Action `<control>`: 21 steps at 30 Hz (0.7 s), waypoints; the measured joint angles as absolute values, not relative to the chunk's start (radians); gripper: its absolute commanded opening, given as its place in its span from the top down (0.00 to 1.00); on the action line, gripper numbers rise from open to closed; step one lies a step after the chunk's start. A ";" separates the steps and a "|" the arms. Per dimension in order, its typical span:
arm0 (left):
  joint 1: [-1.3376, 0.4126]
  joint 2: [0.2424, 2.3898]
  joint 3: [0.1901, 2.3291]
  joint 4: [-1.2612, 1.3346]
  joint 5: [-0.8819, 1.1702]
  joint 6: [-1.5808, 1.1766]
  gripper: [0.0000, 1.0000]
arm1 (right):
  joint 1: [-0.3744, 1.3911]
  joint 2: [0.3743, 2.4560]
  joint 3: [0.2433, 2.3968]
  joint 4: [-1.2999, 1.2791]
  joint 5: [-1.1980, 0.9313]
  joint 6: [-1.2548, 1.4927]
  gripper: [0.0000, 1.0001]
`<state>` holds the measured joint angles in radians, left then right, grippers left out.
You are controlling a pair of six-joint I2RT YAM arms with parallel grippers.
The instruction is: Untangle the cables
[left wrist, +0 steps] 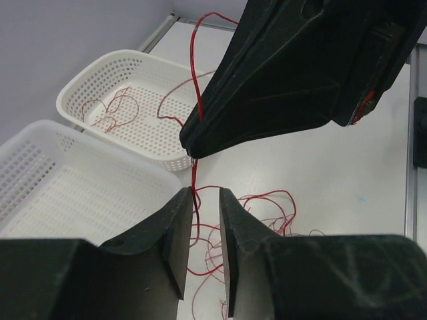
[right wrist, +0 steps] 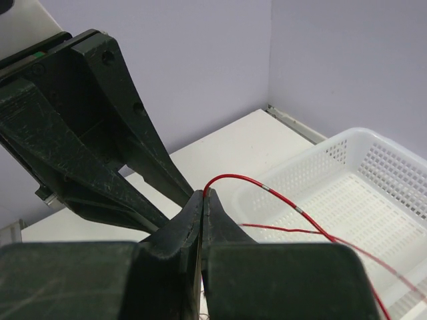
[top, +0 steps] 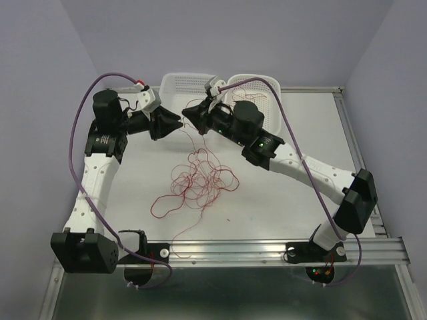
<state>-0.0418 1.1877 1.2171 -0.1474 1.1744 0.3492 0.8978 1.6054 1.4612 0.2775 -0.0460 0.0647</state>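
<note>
**Fig.** Two-arm separation of one strand from the cables (top: pixel 200 180), which lie in a loose red tangle at the middle of the surface (top: pixel 300 133), between the two arms.

(a) The right gripper (right wrist: pixel 202 195) is raised over the far part of the surface with its jaws clenched on a single red strand (left wrist: pixel 194 80). From the pinch the strand arches up and away on one side and drops towards the tangle on the other.

(b) The left gripper (left wrist: pixel 201 193) sits just beneath, tip to tip with the right one. Its jaws are released, and the same strand hangs in the gap between them, close against one finger and not yet pinched.

(c) Two white baskets stand at the far edge. One basket (left wrist: pixel 73 87) already holds a few red loops. The other basket (left wrist: pixel 40 143) appears bare, as far as it shows.

The step in hand looks to be a second grasp on the held strand. To do it well, the left jaws should close squarely on that strand alone, just below the right pinch. The two grippers can then draw apart slowly, letting the wire slide rather than jerk. The loops below are hair-fine and interlaced, so a fast pull would probably tighten a knot or lift the whole tangle.
</note>
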 measured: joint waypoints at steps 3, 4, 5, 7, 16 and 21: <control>-0.042 1.188 1.217 -0.154 1.185 0.357 0.55 | 0.898 1.606 1.461 0.278 -0.055 0.068 0.99; -0.042 1.188 1.217 -0.155 1.187 0.358 0.55 | 0.898 1.608 1.462 0.278 -0.061 0.069 0.99; -0.042 1.188 1.217 -0.155 1.188 0.358 0.55 | 0.898 1.611 1.462 0.278 -0.070 0.072 0.99; -0.042 1.192 1.217 -0.154 1.188 0.356 0.55 | 0.898 1.620 1.462 0.277 -0.095 0.083 0.99; -0.044 1.246 1.218 -0.132 1.177 0.315 1.00 | 0.893 1.638 1.462 0.272 -0.149 0.113 1.00; -0.046 1.248 1.218 -0.117 1.174 0.308 1.00 | 0.890 1.638 1.462 0.273 -0.155 0.123 0.99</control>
<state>-0.0456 1.2480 1.2179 -0.1169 1.1736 0.3077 0.8898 1.6382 1.4620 0.2726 -0.1551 0.1226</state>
